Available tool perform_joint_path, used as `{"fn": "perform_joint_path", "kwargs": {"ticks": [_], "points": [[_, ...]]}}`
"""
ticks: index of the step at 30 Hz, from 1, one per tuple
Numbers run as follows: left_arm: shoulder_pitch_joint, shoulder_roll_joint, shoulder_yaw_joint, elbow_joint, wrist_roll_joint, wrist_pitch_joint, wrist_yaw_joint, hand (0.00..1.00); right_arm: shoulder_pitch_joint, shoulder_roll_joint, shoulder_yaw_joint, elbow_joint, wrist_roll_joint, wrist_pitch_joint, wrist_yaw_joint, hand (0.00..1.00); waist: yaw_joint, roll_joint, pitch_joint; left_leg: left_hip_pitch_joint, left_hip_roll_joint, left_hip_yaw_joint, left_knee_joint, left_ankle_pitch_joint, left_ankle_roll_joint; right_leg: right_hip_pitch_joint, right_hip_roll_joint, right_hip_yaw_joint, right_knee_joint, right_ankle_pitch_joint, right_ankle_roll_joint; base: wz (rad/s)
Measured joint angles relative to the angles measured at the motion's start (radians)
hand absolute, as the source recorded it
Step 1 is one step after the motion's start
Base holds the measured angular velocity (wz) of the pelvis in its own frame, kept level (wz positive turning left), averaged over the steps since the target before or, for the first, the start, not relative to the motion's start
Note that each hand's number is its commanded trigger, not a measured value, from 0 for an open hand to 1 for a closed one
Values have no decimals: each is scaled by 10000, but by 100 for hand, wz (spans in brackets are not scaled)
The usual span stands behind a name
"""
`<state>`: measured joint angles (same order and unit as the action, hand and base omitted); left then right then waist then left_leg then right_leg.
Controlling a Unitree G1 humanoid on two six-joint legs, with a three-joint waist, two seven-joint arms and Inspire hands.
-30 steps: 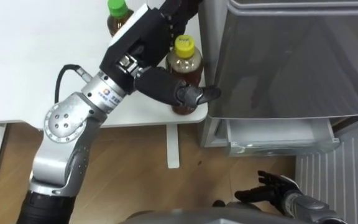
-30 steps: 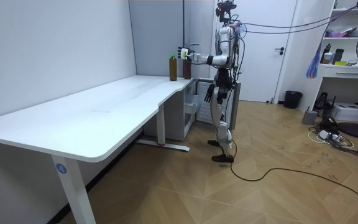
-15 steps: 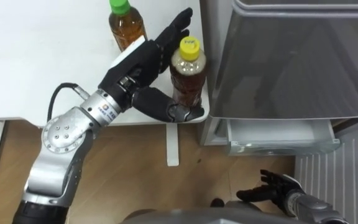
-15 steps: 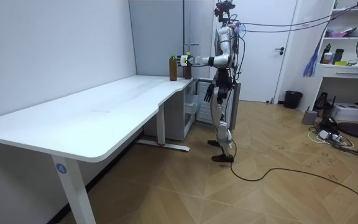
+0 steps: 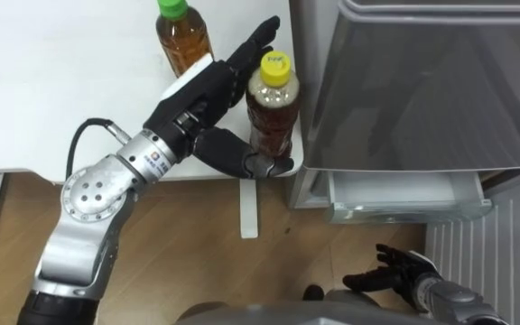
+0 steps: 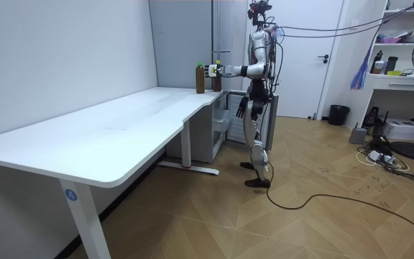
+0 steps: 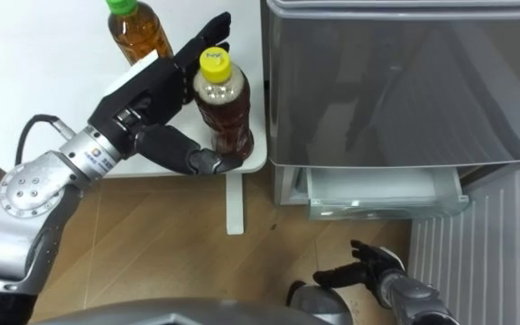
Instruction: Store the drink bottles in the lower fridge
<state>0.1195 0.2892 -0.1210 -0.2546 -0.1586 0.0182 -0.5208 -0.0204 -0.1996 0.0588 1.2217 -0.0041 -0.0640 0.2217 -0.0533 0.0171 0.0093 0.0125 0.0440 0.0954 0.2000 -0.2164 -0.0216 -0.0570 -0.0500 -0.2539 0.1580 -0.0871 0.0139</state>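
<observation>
Bottle pick-up at the fridge: left hand point(image 5: 197, 101) spread around the yellow-capped tea bottle point(image 5: 271, 116).

The yellow-capped tea bottle stands upright on the white table's point(image 5: 43, 90) corner, just beside the grey fridge point(image 5: 413, 90). The left hand's fingers point(image 5: 258, 34) are straight and apart behind it, on the side away from the fridge, and the thumb reaches low round its base; whether it touches I cannot tell. A green-capped tea bottle point(image 5: 184, 38) stands upright farther from the fridge. A white drawer point(image 5: 404, 194) juts out below the fridge's grey door. The right hand point(image 5: 400, 271) hangs low before the fridge, fingers loosely apart, holding nothing.
</observation>
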Motion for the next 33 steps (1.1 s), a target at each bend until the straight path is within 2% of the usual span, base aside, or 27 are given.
{"fn": "perform_joint_path", "kwargs": {"ticks": [11, 15, 22, 23, 24, 25, 26, 33], "points": [[-8, -165, -23, -7, -61, 0, 32, 0, 28, 4, 79, 13, 226, 0, 0, 0, -26, -32, 1, 42, -1, 8, 7, 0, 0, 52, -4, 10, 3, 0, 0, 0], [-55, -400, -42, -15, -61, -2, 100, 0, 22, 9, 80, 91, 363, 0, 5, 0, -26, -54, -11, 53, -2, 7, 12, 0, 0, 49, -3, 9, -9, 0, 0, 0], [-290, -602, -41, -15, -61, -26, 209, 0, 16, 69, 77, 191, 432, -19, -127, 0, -59, -112, -24, 95, 5, 6, -9, 0, 0, 54, -6, -83, -8, 3, -4, 0], [-304, -618, -42, -15, -60, -25, 229, 10, 16, 77, 77, 196, 431, -23, -154, 0, -59, -117, -24, 98, 6, 6, -13, 0, 0, 55, -5, -86, -9, 3, -4, 0], [-328, -671, -40, -14, -61, -26, 297, 42, 16, 107, 77, 198, 432, -26, -217, 0, -59, -130, -23, 100, 8, 5, -13, 0, 0, 59, -5, -86, -8, 3, -4, 0], [-348, -725, -39, -14, -61, -27, 350, 58, 16, 131, 77, 199, 429, -28, -242, 0, -59, -145, -22, 104, 9, 5, -13, 0, 0, 63, -5, -87, -7, 3, -5, 0], [-359, -746, -40, -14, -61, -27, 369, 99, 16, 133, 77, 202, 429, -28, -253, 0, -59, -154, -21, 105, 10, 5, -14, 0, 0, 65, -5, -87, -7, 3, -5, 0], [-382, -769, -45, -12, -62, -28, 399, 100, 10, 161, 78, 215, 418, -26, -283, 0, -97, -218, -3, 129, 9, 4, -16, 0, 0, 88, -6, -76, -4, 4, -6, 0]]}}
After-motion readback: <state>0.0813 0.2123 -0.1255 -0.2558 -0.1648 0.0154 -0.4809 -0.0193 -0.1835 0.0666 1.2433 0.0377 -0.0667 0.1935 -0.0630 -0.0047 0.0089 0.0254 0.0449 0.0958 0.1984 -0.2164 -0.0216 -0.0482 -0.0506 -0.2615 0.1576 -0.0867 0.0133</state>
